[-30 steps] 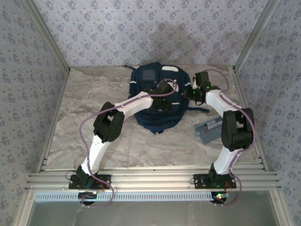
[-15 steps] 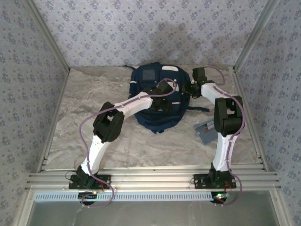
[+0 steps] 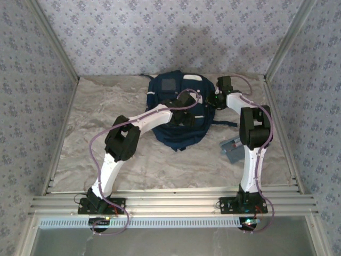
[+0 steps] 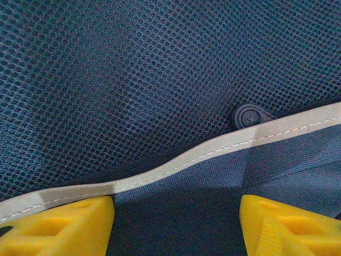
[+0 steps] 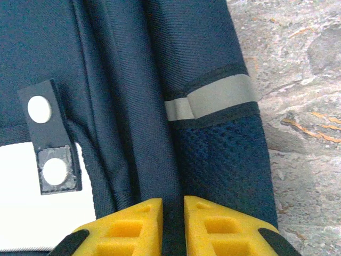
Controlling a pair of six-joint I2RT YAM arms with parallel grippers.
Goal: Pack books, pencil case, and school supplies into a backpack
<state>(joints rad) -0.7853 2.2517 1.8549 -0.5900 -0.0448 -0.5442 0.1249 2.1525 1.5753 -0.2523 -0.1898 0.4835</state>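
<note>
Right arm now folds upright; right gripper (image 5: 173,205) narrows to a pinch on the backpack (image 3: 184,136) side fabric. Left gripper (image 4: 176,213) stays spread (unchanged) on its mesh. Pencil case (image 3: 232,148) lies unpacked on table (image 3: 106,138); probably preparing the opening.

Around the backpack (image 3: 184,136), the table (image 3: 85,117) is bare from 9 to 11 o'clock and at 6. The left arm (image 3: 144,121) slants in from 7 o'clock. The right arm (image 3: 254,128) blocks 3 o'clock, with the pencil case (image 3: 230,149) at 4. The back wall (image 3: 160,37) stands close at 12.
</note>
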